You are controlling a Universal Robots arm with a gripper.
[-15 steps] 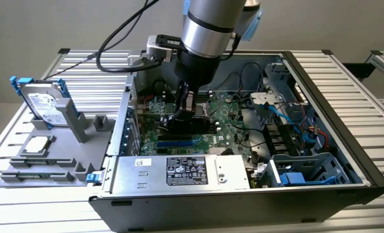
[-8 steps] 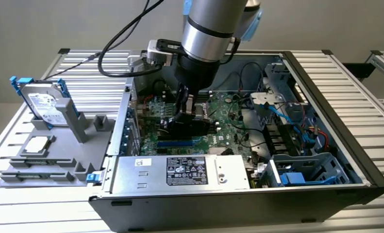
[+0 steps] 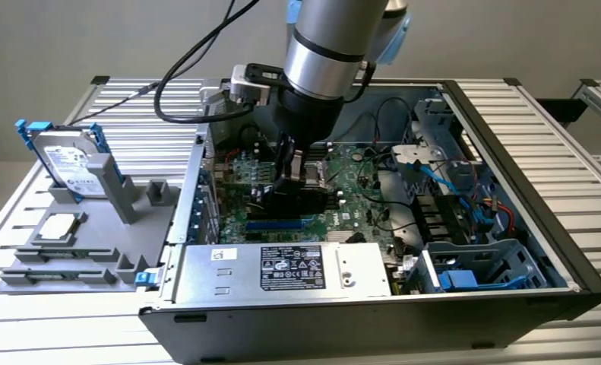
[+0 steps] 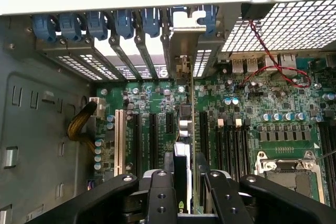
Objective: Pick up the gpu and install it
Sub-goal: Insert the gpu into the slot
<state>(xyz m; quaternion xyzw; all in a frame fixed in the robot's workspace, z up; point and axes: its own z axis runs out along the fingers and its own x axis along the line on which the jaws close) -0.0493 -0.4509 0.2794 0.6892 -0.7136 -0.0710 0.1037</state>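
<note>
One black gripper point(image 4: 186, 177), jaws clamped on one thin black gpu card point(image 4: 187, 129), silver-bracketed, edge-on over one green motherboard point(image 4: 252, 103); exterior view adds one silver, blue-railed hard drive point(image 3: 69, 161).

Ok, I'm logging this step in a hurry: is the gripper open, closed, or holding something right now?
Gripper: closed on the gpu, which it holds edge-on above the motherboard.

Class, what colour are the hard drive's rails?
Blue; the rails show best in the exterior view.
</note>
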